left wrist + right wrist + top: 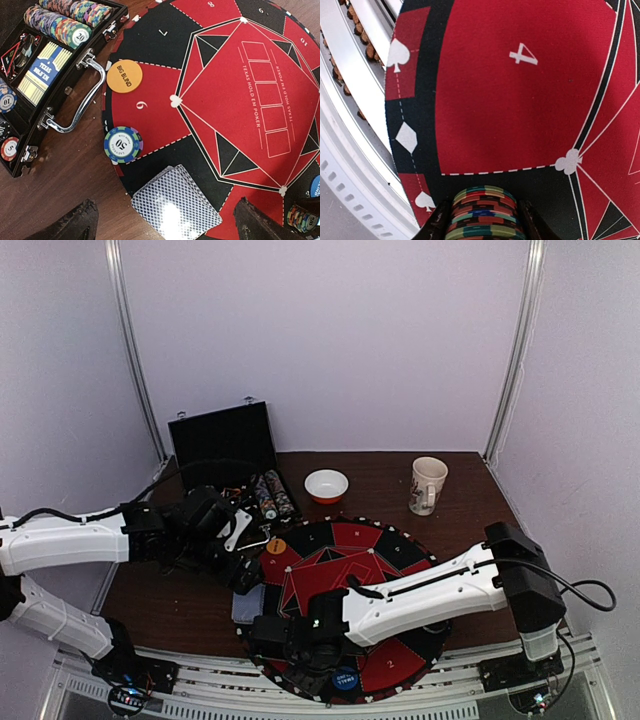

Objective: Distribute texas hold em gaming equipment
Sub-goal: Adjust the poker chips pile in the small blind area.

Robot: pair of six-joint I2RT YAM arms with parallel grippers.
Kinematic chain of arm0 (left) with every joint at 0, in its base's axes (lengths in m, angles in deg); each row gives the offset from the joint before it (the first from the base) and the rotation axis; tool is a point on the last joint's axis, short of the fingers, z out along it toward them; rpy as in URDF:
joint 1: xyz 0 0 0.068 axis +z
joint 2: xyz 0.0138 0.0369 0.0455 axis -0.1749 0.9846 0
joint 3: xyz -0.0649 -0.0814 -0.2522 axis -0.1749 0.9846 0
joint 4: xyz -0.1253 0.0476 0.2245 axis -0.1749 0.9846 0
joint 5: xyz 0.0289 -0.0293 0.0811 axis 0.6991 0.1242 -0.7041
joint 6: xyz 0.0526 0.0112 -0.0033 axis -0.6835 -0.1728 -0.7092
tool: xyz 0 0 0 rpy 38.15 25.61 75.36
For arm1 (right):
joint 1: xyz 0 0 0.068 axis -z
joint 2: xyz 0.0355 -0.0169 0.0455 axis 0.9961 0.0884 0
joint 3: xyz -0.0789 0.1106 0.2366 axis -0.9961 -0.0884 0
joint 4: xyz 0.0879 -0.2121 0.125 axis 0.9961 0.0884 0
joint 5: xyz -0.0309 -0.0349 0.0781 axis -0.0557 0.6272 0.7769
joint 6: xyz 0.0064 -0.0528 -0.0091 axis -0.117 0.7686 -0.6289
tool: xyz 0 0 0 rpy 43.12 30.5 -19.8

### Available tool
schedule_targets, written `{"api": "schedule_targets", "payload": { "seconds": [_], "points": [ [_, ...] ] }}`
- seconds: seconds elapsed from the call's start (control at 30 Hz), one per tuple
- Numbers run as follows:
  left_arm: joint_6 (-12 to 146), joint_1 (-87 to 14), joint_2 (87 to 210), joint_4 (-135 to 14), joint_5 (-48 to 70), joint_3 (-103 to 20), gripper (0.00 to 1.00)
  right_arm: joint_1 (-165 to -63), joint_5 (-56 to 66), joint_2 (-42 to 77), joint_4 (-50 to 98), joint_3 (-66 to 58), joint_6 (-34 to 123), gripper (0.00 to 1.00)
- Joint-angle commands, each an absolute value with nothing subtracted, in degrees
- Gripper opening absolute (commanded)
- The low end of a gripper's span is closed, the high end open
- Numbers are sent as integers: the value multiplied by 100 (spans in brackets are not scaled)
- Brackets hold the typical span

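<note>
the right gripper (485,206) had its two fingers against both sides of a stack of chips (484,219), and it seemed to have closed on it. the stack stood on the black rim of the mat (520,110), between 6 and 7 o'clock of the mat in the top view. i think the grip was taken low and from the sides so the chips would stay in one column when lifted to a player's place.

the left gripper (167,210) hung wide open with nothing in it, just above the cards (175,197). these lay face down at 9 o'clock of the mat, half over its edge. probably it waited there to take the cards next.

an orange disc (126,76) and a blue-rimmed chip (123,144) lay on the mat between 9 and 10 o'clock. the open case (60,75) with more chips was at 10 o'clock on the table (70,170), its metal handle near the mat. a bowl (327,485) at 12 o'clock and a mug (428,485) at 1 o'clock stood well apart. the two arms were near each other, so they could collide.
</note>
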State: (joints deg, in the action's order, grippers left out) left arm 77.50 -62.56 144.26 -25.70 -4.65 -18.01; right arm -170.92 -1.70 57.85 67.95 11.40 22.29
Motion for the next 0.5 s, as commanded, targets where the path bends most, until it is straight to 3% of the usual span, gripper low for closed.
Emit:
{"api": "schedule_targets", "payload": {
  "seconds": [0.0, 0.23, 0.47],
  "points": [
    [7668, -6246, 14495, -2800, -475, -1777, 98, -17063, -392, 5902, 6962, 1075, 2266, 25],
    [7633, -6246, 14582, -2762, -522, -1833, 98, -17065, -396, 5789, 6999, 1073, 2355, 61],
    [7613, -6112, 15030, -2620, -572, -2065, 98, -16993, -456, 5412, 7043, 1075, 2455, 83]
  ]
}}
